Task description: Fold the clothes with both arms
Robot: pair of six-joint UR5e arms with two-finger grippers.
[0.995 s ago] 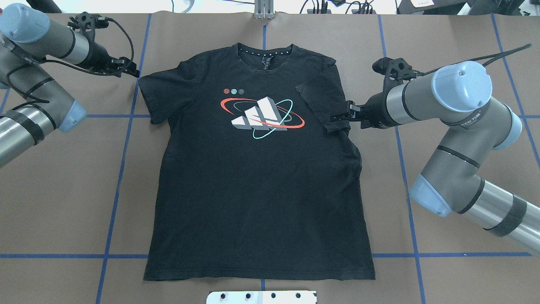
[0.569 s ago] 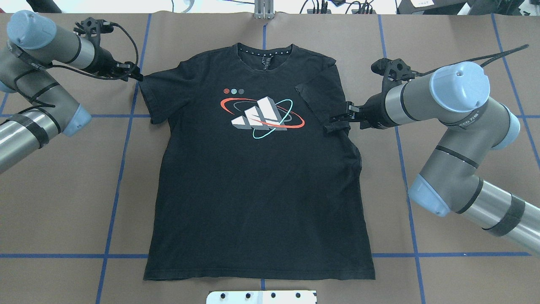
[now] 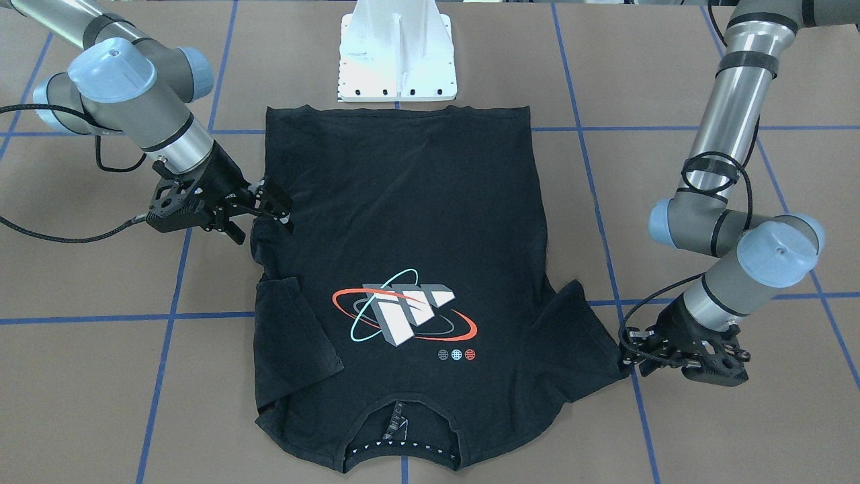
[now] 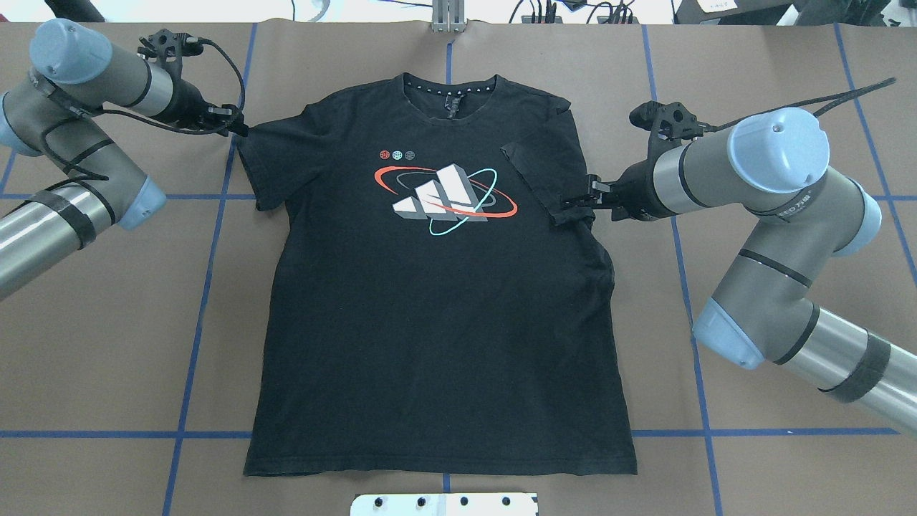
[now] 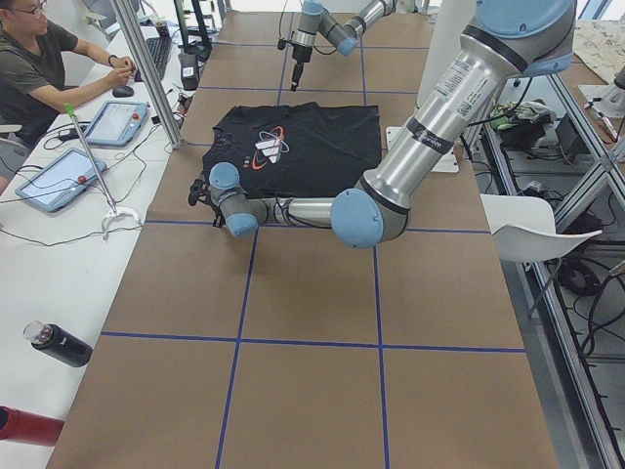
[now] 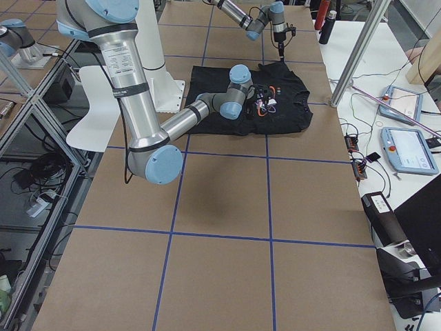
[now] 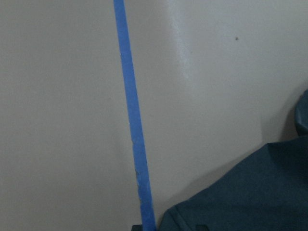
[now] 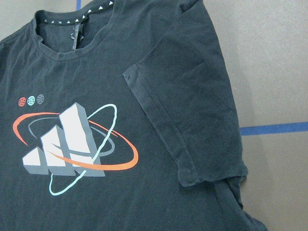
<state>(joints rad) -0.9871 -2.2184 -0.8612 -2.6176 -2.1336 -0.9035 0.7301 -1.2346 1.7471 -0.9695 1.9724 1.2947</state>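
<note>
The black T-shirt lies flat on the brown table, graphic side up, collar at the far edge. Its sleeve on my right is folded inward over the chest, as the right wrist view also shows. My right gripper hovers at that sleeve's lower edge by the armpit; its fingers look spread and empty in the front view. My left gripper is at the tip of the flat left sleeve, low over the table and apparently open. The left wrist view shows only the shirt's edge.
The white base block stands just below the shirt's hem. Blue tape lines grid the table. A metal post is at the far edge. An operator with tablets sits beyond it.
My left arm has swung rightward, bringing its gripper up to the left sleeve's tip. My right gripper has barely shifted by the folded sleeve. The shirt has not moved.
</note>
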